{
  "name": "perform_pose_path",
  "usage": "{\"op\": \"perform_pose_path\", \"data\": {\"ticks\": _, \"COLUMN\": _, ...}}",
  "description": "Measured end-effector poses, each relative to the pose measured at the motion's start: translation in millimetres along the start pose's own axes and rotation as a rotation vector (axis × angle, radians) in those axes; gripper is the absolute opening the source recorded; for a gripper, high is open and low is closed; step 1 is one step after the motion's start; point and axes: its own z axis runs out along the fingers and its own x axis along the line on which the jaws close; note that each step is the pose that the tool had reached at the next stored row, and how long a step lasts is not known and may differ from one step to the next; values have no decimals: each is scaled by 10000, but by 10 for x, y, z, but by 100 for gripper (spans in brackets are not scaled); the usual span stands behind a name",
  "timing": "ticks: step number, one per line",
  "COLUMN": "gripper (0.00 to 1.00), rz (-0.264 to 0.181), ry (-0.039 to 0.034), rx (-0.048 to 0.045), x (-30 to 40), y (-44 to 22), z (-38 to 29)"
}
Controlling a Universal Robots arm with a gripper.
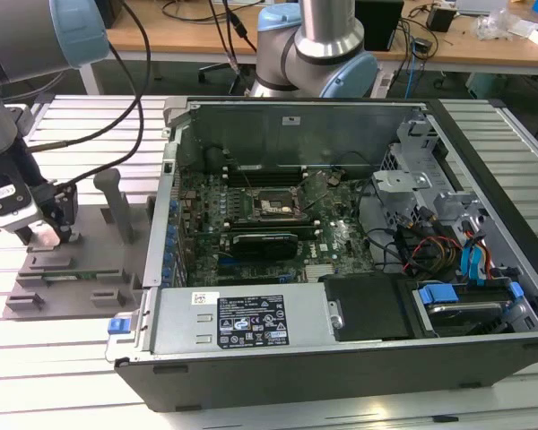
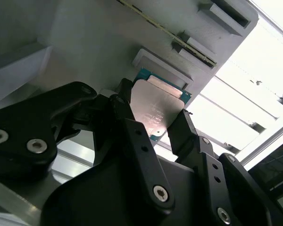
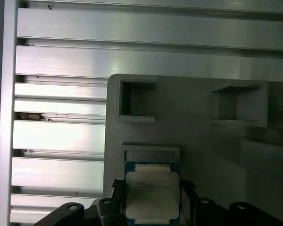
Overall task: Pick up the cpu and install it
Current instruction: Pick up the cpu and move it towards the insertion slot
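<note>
My gripper (image 1: 47,235) hangs low over the grey fixture block (image 1: 81,269) at the exterior view's left, on the slatted aluminium table (image 1: 63,358) just beside the open computer case (image 1: 359,354). In both wrist views the cpu (image 2: 153,106) lies right between my two black fingers (image 2: 132,129). They are drawn in against two opposite edges of the chip, pinching it, one fingertip overlapping each side of its silver-grey metal top. The chip's thin green rim shows along the edge farthest from my palm. In the first wrist view the cpu (image 3: 152,193) sits flat and square, not tilted, against the fixture's grey surface, just beside a shallow rectangular recess (image 3: 151,154) moulded into the block. I cannot tell whether the chip rests on the fixture or is a hair clear of it. Two deeper square pockets (image 3: 137,100) lie farther along the same block, well apart from the chip. Beyond the block's edge the bright slats of the table run past. In the exterior view a grey upright post (image 1: 118,208) stands on the fixture between me and the case wall. Inside the case the green motherboard (image 1: 345,244) lies flat, with the black square socket frame (image 1: 273,208) near its middle, well apart from where I am. The base of a second arm (image 1: 316,40) rises behind the case, in front of a wooden desk (image 1: 188,38) with cables on it.
</note>
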Motion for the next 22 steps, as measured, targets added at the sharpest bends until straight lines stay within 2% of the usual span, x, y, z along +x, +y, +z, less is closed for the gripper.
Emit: {"op": "perform_pose_path", "data": {"ticks": 22, "gripper": 55, "rz": 0, "ry": -1, "rx": -1, "x": 0, "y": -1, "z": -137}}
